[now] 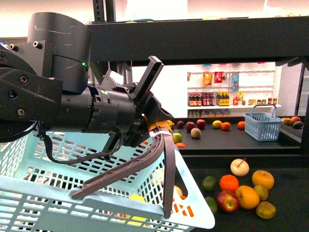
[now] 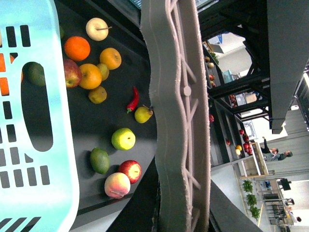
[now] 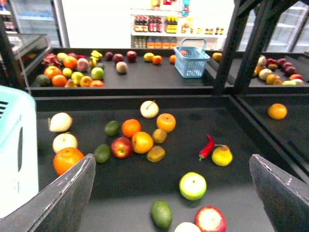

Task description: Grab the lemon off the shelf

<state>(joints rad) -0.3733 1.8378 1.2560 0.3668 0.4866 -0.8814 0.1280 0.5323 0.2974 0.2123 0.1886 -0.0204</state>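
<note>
Here, front view: the left gripper [image 1: 161, 123] clamps the grey plastic handle [image 1: 120, 171] of a pale-blue slatted basket [image 1: 48, 203] before the black metal tiered shelf [image 1: 193, 34]; white wall racks of bottles [image 1: 222, 99] stand beyond. Left wrist view: that handle crosses mixed fruit [image 2: 91, 76] on the shelf. Right wrist view: the right gripper [image 3: 171, 162] gapes wide, the bright-yellow stemmed fruit [image 3: 222, 155] on the shelf ahead, beside a red chilli [image 3: 206, 146].

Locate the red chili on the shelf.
Right wrist view: the red chili lies on the shelf deck, right beside a yellow stemmed fruit, with a green apple nearer the camera.
</note>
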